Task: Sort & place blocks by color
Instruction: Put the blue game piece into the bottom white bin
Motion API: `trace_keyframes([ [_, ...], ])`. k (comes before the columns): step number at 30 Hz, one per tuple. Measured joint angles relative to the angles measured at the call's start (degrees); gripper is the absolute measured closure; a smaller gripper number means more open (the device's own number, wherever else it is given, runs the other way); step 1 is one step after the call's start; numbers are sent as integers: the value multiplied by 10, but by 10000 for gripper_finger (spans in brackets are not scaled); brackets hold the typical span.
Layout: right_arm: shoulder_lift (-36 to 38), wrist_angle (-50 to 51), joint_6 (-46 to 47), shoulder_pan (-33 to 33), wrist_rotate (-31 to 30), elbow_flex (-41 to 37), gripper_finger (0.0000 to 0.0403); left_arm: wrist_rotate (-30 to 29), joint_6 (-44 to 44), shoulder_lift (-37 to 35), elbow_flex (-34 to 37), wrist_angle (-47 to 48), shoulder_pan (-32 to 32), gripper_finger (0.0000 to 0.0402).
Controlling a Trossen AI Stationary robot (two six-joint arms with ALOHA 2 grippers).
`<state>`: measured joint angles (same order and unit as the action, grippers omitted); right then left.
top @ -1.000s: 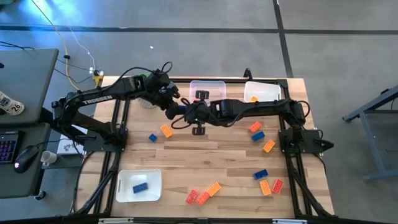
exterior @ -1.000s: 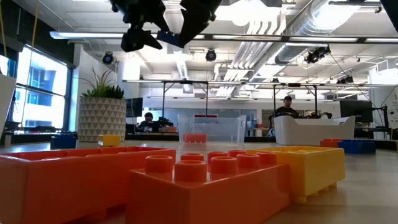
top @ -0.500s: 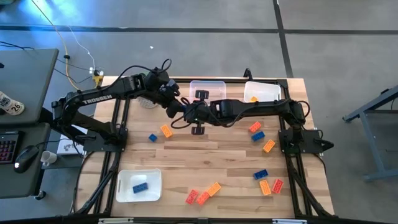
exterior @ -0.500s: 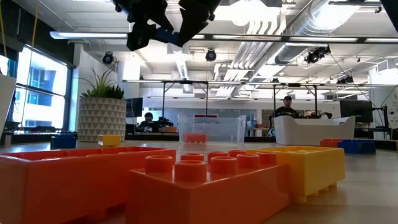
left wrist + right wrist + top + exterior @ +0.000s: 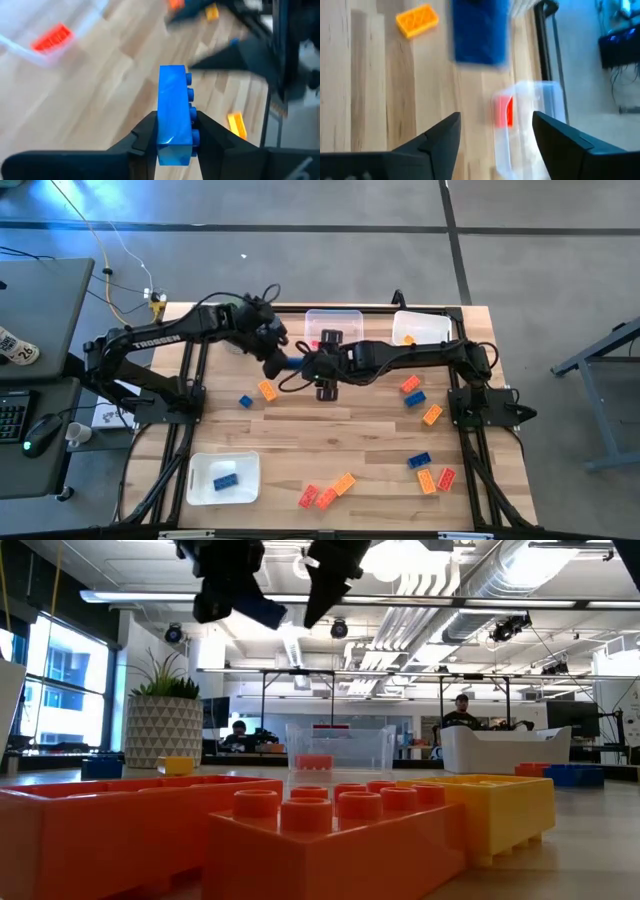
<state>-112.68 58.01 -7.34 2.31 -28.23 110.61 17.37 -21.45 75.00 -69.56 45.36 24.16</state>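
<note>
Above the table's middle, toward the far side, my left gripper (image 5: 283,362) is shut on a blue block (image 5: 175,112), lifted clear of the wood. My right gripper (image 5: 312,366) stands open just to the right of it; the block (image 5: 480,32) shows ahead of its spread fingers, apart from them. On the tabletop lie loose orange (image 5: 267,390), blue (image 5: 245,401) and red (image 5: 308,498) blocks. A clear tray (image 5: 333,320) at the far edge holds a red block. A white tray (image 5: 223,478) at the near left holds a blue block. My left gripper pinches one end of the blue block (image 5: 172,145) between its two fingers (image 5: 145,137), one on the smooth underside, one on the studded top. The rest of the block sticks out past the fingertips. It hangs in the air, clear of the table.
A second white tray (image 5: 420,327) at the far right holds an orange block. More blocks lie at the right (image 5: 412,390), near right (image 5: 430,470) and near middle (image 5: 340,485). A potted plant (image 5: 165,715) stands at the far left. People sit in the room behind.
My left gripper has shut on the blue block and taken hold of it. My right gripper, which had it, has opened, let go and drawn back a little toward the table's right edge. The block stays in the air.
</note>
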Motion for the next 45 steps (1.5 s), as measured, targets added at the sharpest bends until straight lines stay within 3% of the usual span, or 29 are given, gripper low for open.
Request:
trace_keyframes([
  [6, 0, 70, 43, -5, -3, 0, 166, -3, -6, 0, 0, 68, -62, 323],
  [14, 0, 107, 60, -26, -4, 0, 166, -2, -78, 0, 0, 158, -184, 323],
  [25, 0, 108, 54, -69, 8, 0, 165, 1, -233, 0, 0, 246, -344, 323],
  [33, 0, 108, 38, -96, 10, 0, 165, 0, -368, 0, 50, 222, -441, 323],
  [41, 0, 116, 32, -116, 29, 0, 165, 6, -465, 0, 124, 82, -497, 323],
  [45, 0, 117, 32, -124, 35, 0, 165, 0, -489, 1, 144, 56, -510, 315],
])
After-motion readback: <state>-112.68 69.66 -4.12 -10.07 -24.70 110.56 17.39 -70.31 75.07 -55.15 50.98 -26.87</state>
